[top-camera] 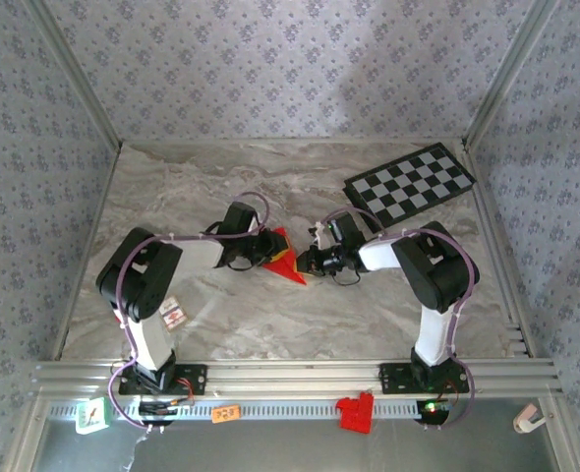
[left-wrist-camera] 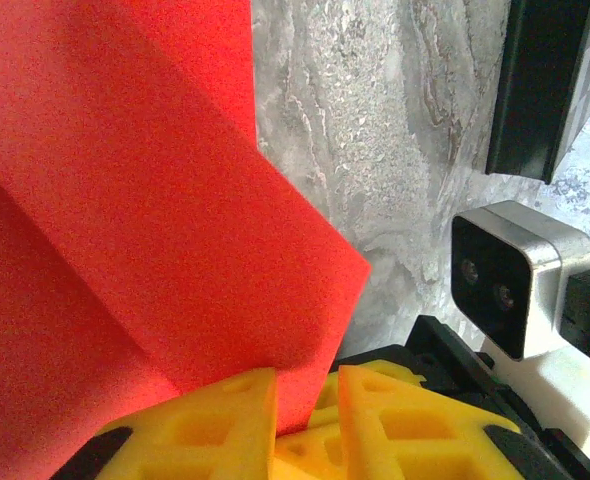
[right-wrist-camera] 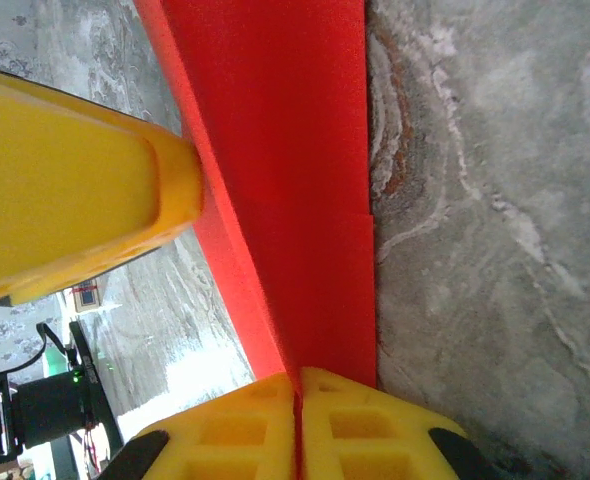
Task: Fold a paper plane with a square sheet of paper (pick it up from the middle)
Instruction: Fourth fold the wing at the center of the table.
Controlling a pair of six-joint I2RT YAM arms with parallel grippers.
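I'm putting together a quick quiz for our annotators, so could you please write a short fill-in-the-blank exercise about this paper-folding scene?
1. The folded sheet of paper at the middle of the table is ___ in colour.
2. The right gripper is ___ on the sheet's edge.
3. The sheet lies beyond the left gripper's yellow ___.
4. The checkered board lies in the table's far ___ corner.
Missing words: red; shut; fingers; right.
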